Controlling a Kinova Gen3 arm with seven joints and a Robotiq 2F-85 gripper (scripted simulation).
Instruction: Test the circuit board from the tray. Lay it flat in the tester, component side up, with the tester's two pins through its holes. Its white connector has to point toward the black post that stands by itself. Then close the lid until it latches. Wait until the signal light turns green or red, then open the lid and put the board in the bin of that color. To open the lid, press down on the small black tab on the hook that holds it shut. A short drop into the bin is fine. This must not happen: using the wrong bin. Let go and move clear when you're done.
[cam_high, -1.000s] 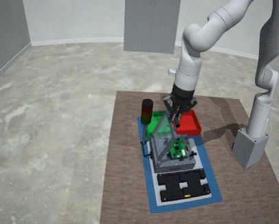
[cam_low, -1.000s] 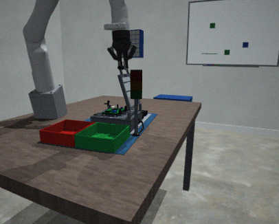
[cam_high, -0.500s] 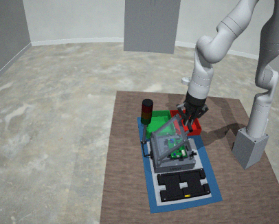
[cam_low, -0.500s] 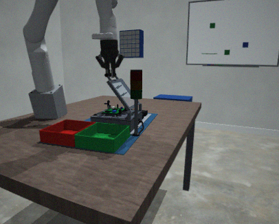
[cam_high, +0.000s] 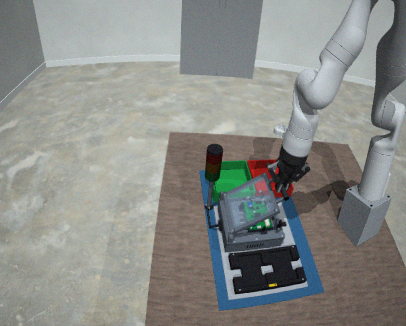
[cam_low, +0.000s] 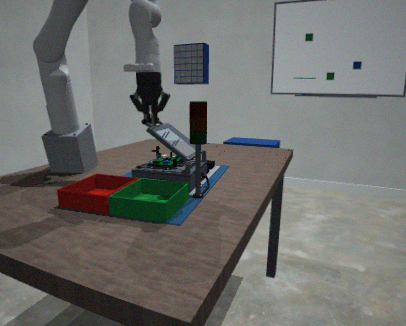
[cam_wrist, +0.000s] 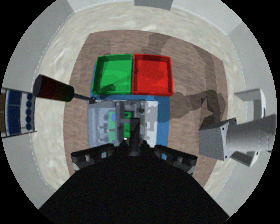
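The tester (cam_high: 252, 244) (cam_low: 167, 170) has its clear, grey-framed lid (cam_high: 237, 212) (cam_low: 172, 140) partly open and slanting. The green board (cam_high: 267, 222) (cam_low: 166, 161) (cam_wrist: 127, 120) lies in the tester, component side up, partly seen through the lid; its white connector (cam_high: 259, 227) is near the front side. Whether the pins pass through its holes cannot be told. My gripper (cam_high: 285, 195) (cam_low: 151, 121) (cam_wrist: 134, 142) is shut and empty, its fingertips at the lid's raised free edge. The signal light (cam_high: 214, 162) (cam_low: 198, 122) (cam_wrist: 54, 88) looks unlit.
The black tray (cam_high: 245, 261) is empty in front of the tester. The green bin (cam_high: 232, 176) (cam_low: 150, 205) (cam_wrist: 115, 75) and red bin (cam_low: 82, 197) (cam_wrist: 152, 75) stand empty behind it. The signal light's pole (cam_low: 198, 170) rises beside the lid's hinge side.
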